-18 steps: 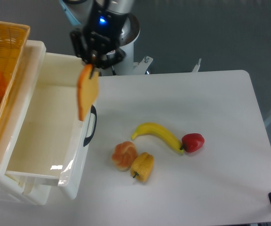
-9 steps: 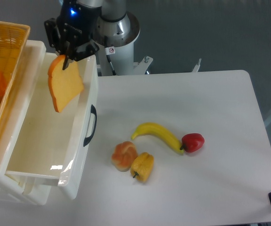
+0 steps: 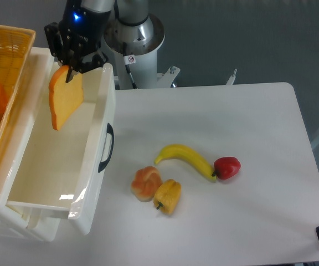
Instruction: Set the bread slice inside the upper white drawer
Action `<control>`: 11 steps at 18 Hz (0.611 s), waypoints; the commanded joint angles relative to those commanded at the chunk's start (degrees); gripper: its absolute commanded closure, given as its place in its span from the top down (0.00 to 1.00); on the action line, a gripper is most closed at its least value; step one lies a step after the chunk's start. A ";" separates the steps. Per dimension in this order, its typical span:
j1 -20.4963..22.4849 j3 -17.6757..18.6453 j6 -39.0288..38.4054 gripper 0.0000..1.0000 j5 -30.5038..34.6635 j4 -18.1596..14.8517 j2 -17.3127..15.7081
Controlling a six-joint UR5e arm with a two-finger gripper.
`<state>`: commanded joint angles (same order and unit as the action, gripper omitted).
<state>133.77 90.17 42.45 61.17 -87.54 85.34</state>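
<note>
My gripper [image 3: 68, 67] is shut on the top edge of the bread slice [image 3: 65, 98], a flat yellow-orange slice with a darker crust. The slice hangs tilted below the fingers, over the inside of the upper white drawer [image 3: 90, 183]. The drawer is pulled open at the left of the table, glossy white, with a black curved handle [image 3: 107, 147] on its front. The slice is above the drawer's back part and does not touch its floor.
An orange woven basket [image 3: 7, 72] sits at the far left beside the drawer. On the table lie a tan bun [image 3: 146, 183], a yellow bell pepper [image 3: 168, 196], a banana [image 3: 186, 158] and a red pepper [image 3: 227, 167]. The robot base [image 3: 134, 36] stands behind the drawer.
My gripper has carried the bread slice leftward, from above the drawer's front wall by the handle to over the drawer's interior. The table items have not moved.
</note>
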 joint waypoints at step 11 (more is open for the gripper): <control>-0.44 0.00 0.79 0.87 0.18 0.35 1.15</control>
<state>133.33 90.18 43.24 61.35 -87.19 86.48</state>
